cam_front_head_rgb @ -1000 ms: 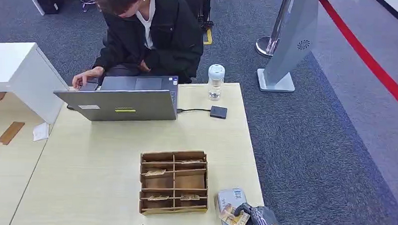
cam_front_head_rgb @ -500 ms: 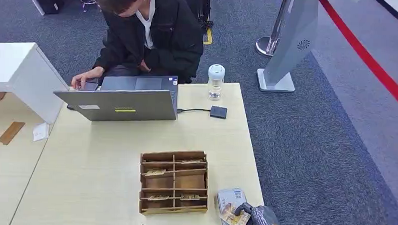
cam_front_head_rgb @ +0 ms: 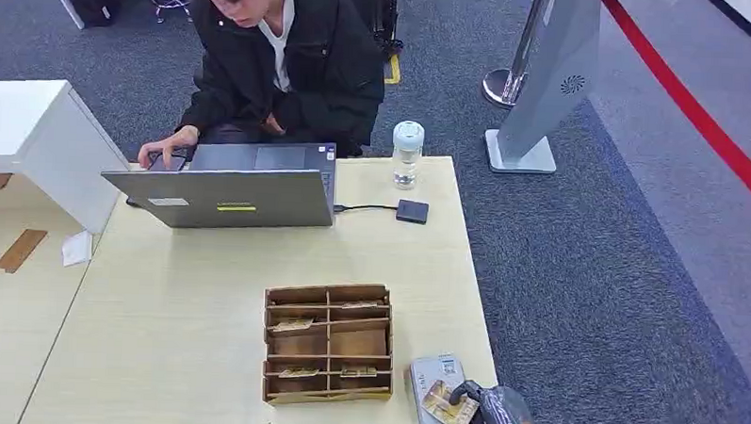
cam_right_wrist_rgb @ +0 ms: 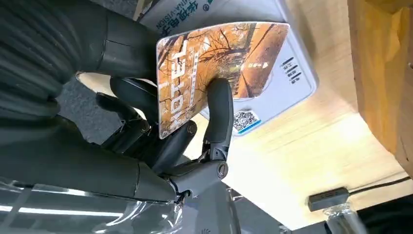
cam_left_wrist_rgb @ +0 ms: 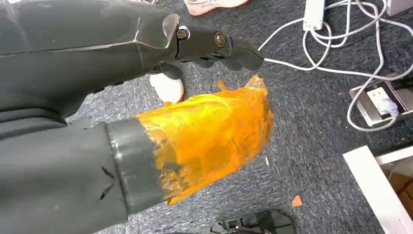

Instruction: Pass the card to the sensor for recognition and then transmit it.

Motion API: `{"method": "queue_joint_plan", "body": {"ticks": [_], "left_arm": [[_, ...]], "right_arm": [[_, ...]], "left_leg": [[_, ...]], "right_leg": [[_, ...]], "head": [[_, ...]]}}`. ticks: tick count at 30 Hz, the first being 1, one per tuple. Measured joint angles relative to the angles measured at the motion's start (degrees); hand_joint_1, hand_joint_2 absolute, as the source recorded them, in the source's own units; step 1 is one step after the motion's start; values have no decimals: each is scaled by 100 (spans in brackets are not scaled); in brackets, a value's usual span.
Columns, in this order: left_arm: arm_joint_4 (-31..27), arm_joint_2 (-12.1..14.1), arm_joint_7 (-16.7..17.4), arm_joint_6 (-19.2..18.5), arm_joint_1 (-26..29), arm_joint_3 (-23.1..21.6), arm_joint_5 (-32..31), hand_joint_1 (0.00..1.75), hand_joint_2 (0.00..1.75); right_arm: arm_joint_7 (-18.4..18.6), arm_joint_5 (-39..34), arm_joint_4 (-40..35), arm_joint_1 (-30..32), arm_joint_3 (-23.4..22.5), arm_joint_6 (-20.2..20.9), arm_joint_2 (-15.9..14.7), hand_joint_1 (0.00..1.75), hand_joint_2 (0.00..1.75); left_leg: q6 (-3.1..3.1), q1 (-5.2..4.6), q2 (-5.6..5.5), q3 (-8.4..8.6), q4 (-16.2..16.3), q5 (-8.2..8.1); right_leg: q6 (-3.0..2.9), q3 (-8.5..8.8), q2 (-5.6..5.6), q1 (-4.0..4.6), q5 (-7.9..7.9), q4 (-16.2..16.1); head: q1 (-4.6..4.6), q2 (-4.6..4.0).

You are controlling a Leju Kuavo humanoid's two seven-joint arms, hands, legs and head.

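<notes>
Head view first: the right hand (cam_front_head_rgb: pixel 478 412) sits at the near right corner of the pale wooden table (cam_front_head_rgb: pixel 180 299), gripping a card (cam_front_head_rgb: pixel 447 406) with an autumn-toned picture. The card hangs over a flat grey-white sensor pad (cam_front_head_rgb: pixel 432 376) that lies just right of a wooden divided tray (cam_front_head_rgb: pixel 328 342); a few cards lie in some of the tray's compartments. Across the table a person (cam_front_head_rgb: pixel 283 58) in a black jacket has one hand on a small dark object beside an open grey laptop (cam_front_head_rgb: pixel 226 193). A cable runs from the laptop to a small dark box (cam_front_head_rgb: pixel 411 210), and a clear bottle (cam_front_head_rgb: pixel 407 155) with a pale cap stands near the far right corner. On the carpet beyond stands a grey kiosk stand (cam_front_head_rgb: pixel 546 86), with a red line (cam_front_head_rgb: pixel 696 110) crossing the floor.

Over to the left wrist: the left hand (cam_left_wrist_rgb: pixel 204 48) hangs above grey carpet, its dark fingers curled in with nothing in them, and the thumb (cam_left_wrist_rgb: pixel 209 136) is wrapped in orange tape. White cables (cam_left_wrist_rgb: pixel 341 44) and a power strip (cam_left_wrist_rgb: pixel 384 97) lie on the floor.

Right wrist now: the card (cam_right_wrist_rgb: pixel 214 68) reads "HOTEL" down one edge over a picture of autumn trees, and a dark finger (cam_right_wrist_rgb: pixel 220 112) presses across its face, pinching it. Right behind it the sensor pad (cam_right_wrist_rgb: pixel 287 92) shows a QR code and a wave symbol; I cannot tell whether card and pad touch. The tray's wall (cam_right_wrist_rgb: pixel 380 73) stands beside.
</notes>
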Motion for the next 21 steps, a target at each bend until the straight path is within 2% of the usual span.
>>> {"method": "queue_joint_plan", "body": {"ticks": [21], "left_arm": [[0, -4, 0, 0, 15, 94, 41, 0, 0]], "right_arm": [[188, 212, -57, 96, -179, -83, -15, 175, 175]], "left_leg": [[0, 0, 0, 0, 0, 0]], "right_leg": [[0, 0, 0, 0, 0, 0]], "head": [[0, 0]]}}
